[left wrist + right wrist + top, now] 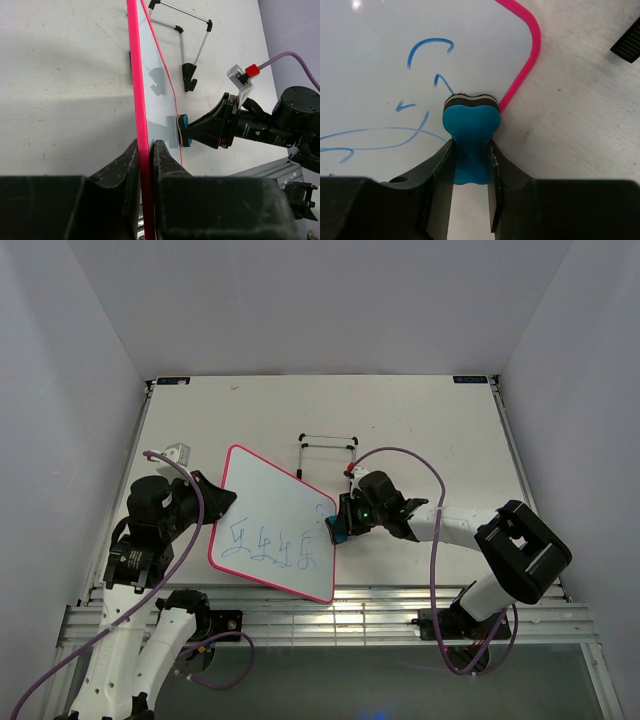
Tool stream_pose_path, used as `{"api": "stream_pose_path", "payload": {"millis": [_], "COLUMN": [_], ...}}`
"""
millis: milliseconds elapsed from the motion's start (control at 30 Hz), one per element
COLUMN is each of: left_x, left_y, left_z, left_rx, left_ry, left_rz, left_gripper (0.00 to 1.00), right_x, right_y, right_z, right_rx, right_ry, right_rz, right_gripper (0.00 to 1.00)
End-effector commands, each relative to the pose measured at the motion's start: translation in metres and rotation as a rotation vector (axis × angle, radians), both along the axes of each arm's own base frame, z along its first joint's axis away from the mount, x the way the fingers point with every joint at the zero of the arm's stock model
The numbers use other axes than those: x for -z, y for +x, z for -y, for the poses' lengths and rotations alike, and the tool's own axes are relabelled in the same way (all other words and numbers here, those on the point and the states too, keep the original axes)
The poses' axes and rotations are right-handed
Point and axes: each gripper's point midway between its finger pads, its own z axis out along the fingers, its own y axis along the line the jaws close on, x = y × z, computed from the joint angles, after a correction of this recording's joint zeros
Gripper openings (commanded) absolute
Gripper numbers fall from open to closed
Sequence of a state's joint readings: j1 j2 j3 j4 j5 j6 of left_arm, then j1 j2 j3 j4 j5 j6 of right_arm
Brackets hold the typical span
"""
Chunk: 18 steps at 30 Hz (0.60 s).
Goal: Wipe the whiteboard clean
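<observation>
On the desk (430, 430), the whiteboard (270, 510): left end effector (146, 150) pinches its left rim, right end effector (470, 155) pinches the blue eraser (470, 120) against its right edge. We'd hold it flat, press evenly, sweep leftward over the scribbles (270, 543).

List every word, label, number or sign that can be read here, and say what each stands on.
Nothing here reads as text.
whiteboard: blue scribbles, loose strokes that form no word or number.
stickers at the far corners of the table: too small to read.
right arm: tiny pale print on its wrist housing, blurred.
blue eraser: no print shows.
</observation>
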State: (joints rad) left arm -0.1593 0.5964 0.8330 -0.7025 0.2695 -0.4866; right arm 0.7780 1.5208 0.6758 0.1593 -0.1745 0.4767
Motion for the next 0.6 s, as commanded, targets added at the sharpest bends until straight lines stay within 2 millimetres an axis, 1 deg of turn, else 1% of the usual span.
{"api": "stream_pose_path", "payload": {"millis": [0, 33, 67, 100, 133, 200, 233, 300, 333, 367, 400, 467, 567], "left_x": [-0.008, -0.008, -0.008, -0.007, -0.008, -0.008, -0.006, -0.006, -0.006, -0.004, -0.005, -0.004, -0.004], "left_y": [0.002, 0.002, 0.002, 0.002, 0.002, 0.002, 0.003, 0.003, 0.003, 0.003, 0.003, 0.002, 0.002], "left_z": [-0.003, -0.004, -0.003, -0.003, -0.003, -0.004, -0.004, -0.003, -0.003, -0.003, -0.003, -0.003, -0.002], "left_rx": [0.023, 0.021, 0.023, 0.022, 0.022, 0.02, 0.017, 0.018, 0.018, 0.017, 0.017, 0.016, 0.017], "left_ry": [0.065, 0.064, 0.065, 0.066, 0.066, 0.065, 0.067, 0.062, 0.061, 0.06, 0.055, 0.051, 0.049], "left_rz": [0.05, 0.048, 0.049, 0.047, 0.049, 0.047, 0.042, 0.039, 0.038, 0.035, 0.036, 0.034, 0.032], "left_gripper": [0.0, 0.0, 0.0, 0.0, 0.0, 0.0, 0.0, 0.0, 0.0, 0.0, 0.0, 0.0, 0.0], "right_x": [-0.01, -0.019, -0.023, -0.028, -0.037, -0.047, -0.058, -0.071, -0.075, -0.084, -0.088, -0.097, -0.098], "right_y": [0.002, 0.001, -0.008, -0.011, -0.018, -0.028, -0.038, -0.048, -0.059, -0.061, -0.068, -0.073, -0.076], "right_z": [-0.006, -0.015, -0.023, -0.028, -0.04, -0.054, -0.067, -0.081, -0.088, -0.095, -0.1, -0.105, -0.109], "right_rx": [-0.045, -0.075, -0.12, -0.136, -0.17, -0.215, -0.26, -0.3, -0.334, -0.35, -0.37, -0.391, -0.406], "right_ry": [0.034, 0.084, 0.132, 0.159, 0.199, 0.24, 0.28, 0.329, 0.351, 0.387, 0.405, 0.443, 0.458], "right_rz": [0.045, 0.065, 0.043, 0.046, 0.067, 0.077, 0.1, 0.119, 0.123, 0.149, 0.155, 0.172, 0.154], "right_gripper": [0.19, 0.18, 0.17, 0.16, 0.16, 0.16, 0.16, 0.16, 0.16, 0.16, 0.16, 0.16, 0.16]}}
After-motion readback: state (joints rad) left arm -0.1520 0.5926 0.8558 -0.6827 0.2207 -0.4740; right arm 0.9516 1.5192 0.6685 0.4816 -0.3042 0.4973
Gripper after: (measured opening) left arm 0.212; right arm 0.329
